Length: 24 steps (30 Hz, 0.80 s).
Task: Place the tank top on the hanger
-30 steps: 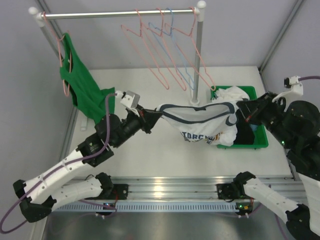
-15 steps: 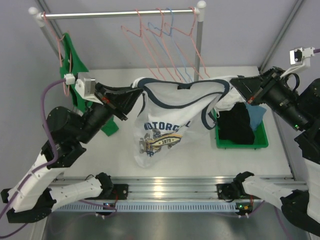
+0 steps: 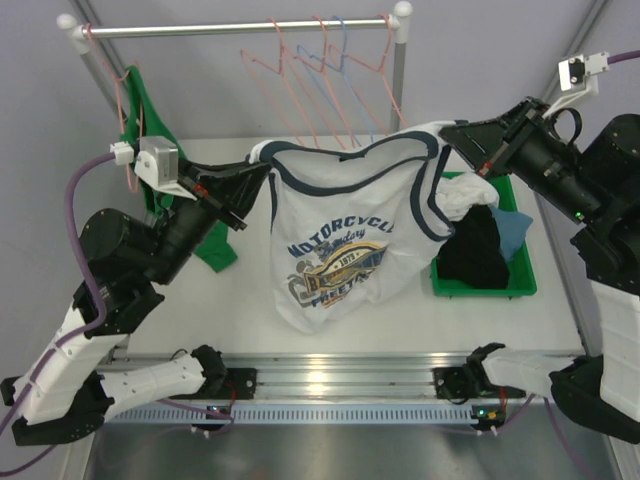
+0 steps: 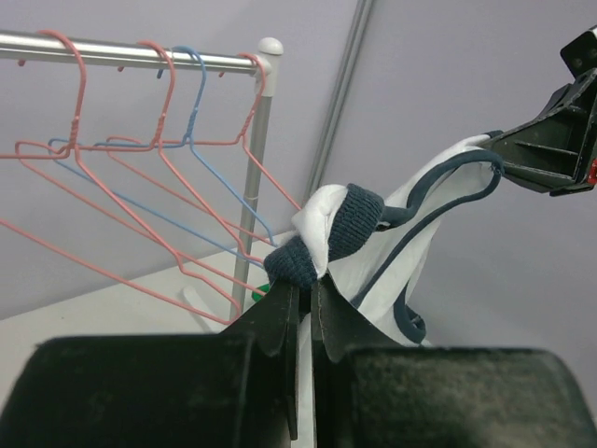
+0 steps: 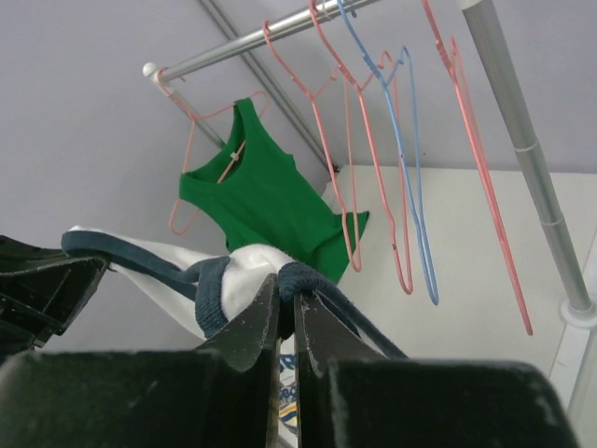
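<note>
Pale grey-lilac walls close in a white tabletop [image 3: 250, 300], with a ribbed aluminium rail [image 3: 340, 382] along its near edge. At the far side a metal clothes rail [image 3: 230, 28] runs between white-capped posts. A plain green tank top [image 3: 150, 135] hangs at the rail's left end. Several bare salmon-pink hangers [image 4: 77, 98] and a light blue hanger [image 5: 420, 215] hang toward its right end.

A white tank top [image 3: 340, 230] is stretched in the air in front of the rail, above the middle of the tabletop. Its motorcycle graphic faces up and its hem sags low. It is on no hanger.

A green bin [image 3: 520, 285] at the right holds dark and blue cloth.

The left tool [image 3: 255, 178] is clenched on one navy-trimmed shoulder strap. The right tool [image 3: 455, 135] is clenched on the other.
</note>
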Available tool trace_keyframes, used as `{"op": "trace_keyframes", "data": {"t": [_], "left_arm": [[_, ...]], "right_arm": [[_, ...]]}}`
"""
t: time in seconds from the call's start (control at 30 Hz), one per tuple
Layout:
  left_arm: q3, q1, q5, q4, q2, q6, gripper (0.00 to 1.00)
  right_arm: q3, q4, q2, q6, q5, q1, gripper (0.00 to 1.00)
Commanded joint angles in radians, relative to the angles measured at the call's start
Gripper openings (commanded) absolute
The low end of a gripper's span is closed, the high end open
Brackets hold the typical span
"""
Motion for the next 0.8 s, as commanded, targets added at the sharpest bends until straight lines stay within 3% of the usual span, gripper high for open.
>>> {"op": "trace_keyframes", "data": {"t": [0.0,0.13,0.23,0.57,0.77], "left_arm": [[0.025,0.003,-0.068,0.010,-0.012,0.027,0.00],[-0.017,0.003,-0.076,-0.024,-0.020,-0.005,0.00],[-0.132,0.005,-0.073,-0.032,-0.067,-0.065,0.00],[-0.684,0.003,0.017,0.025,-0.218,-0.415,0.00],[-0.969,0.003,0.031,0.178,-0.152,-0.562,0.00]], "right_arm": [[0.041,0.053,0.034,0.002,-0.041,-0.007,0.00],[0.011,0.043,0.032,-0.003,-0.038,-0.007,0.00],[-0.142,0.059,-0.029,0.002,-0.023,-0.006,0.00],[-1.027,0.190,-0.374,0.115,-0.018,-0.006,0.00],[-1.368,0.309,-0.373,0.164,-0.023,-0.006,0.00]]}}
